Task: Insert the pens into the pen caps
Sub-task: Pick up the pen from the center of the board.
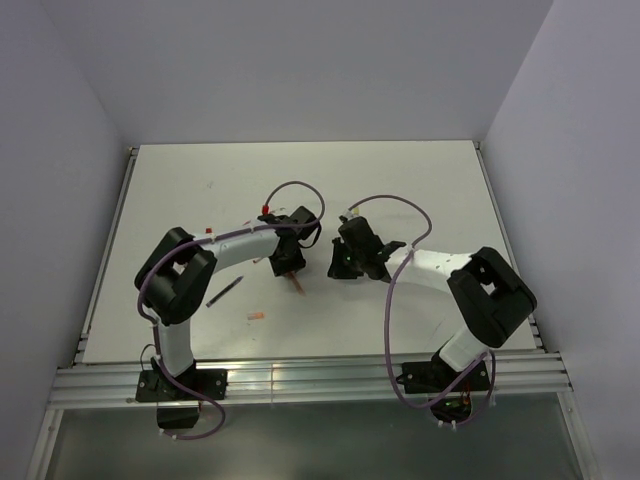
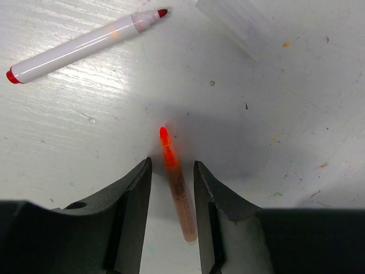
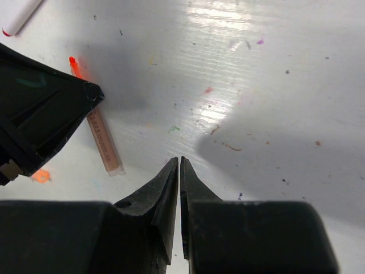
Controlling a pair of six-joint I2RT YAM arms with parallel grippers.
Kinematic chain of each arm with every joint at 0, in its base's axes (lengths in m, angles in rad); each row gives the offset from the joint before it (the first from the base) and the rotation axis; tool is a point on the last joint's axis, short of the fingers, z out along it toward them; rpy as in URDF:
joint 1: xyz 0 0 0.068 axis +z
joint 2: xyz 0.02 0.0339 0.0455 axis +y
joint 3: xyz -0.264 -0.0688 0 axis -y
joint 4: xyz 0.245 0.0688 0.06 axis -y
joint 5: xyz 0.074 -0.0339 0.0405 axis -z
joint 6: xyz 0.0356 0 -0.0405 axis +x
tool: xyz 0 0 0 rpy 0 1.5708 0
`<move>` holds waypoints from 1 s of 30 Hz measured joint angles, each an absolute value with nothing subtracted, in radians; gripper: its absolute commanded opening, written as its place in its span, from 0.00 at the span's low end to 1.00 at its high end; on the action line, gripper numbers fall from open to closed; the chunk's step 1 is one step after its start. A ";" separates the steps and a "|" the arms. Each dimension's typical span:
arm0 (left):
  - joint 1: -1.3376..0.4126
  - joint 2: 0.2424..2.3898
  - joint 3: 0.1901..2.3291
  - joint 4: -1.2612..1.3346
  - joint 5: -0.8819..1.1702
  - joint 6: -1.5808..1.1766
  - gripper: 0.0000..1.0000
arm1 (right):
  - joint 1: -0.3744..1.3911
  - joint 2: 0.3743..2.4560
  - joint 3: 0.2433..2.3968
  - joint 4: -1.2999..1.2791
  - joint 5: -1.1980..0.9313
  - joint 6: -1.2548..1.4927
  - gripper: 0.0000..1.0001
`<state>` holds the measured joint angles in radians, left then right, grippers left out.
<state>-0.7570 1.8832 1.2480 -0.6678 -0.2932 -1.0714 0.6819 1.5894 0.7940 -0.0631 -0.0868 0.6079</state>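
Top cam: high, looking down on whole table (image 1: 420, 180); both wrist cams pt down v close, share orange pen (image 2: 178, 194).

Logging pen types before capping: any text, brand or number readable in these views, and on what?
Orange pen: dark print along its barrel, too small and blurred to read.
White pen: no print seen.
No other text in any view.
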 measured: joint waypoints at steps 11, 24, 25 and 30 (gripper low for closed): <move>-0.761 1.907 1.275 -0.715 -0.311 -1.089 0.05 | 0.634 1.547 0.750 -0.043 -0.119 0.604 0.12; -0.764 1.856 1.214 -0.648 -0.297 -1.098 0.00 | 0.622 1.528 0.722 -0.006 -0.143 0.601 0.11; -0.764 1.850 1.209 -0.643 -0.288 -1.098 0.00 | 0.622 1.518 0.715 0.000 -0.146 0.601 0.11; -0.770 1.788 1.197 -0.612 -0.264 -1.095 0.00 | 0.621 1.474 0.707 0.011 -0.159 0.601 0.12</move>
<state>-0.7696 1.7882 1.1969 -0.6121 -0.2638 -1.0946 0.6209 1.4738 0.7067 0.0113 -0.1593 0.6014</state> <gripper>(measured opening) 0.046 0.115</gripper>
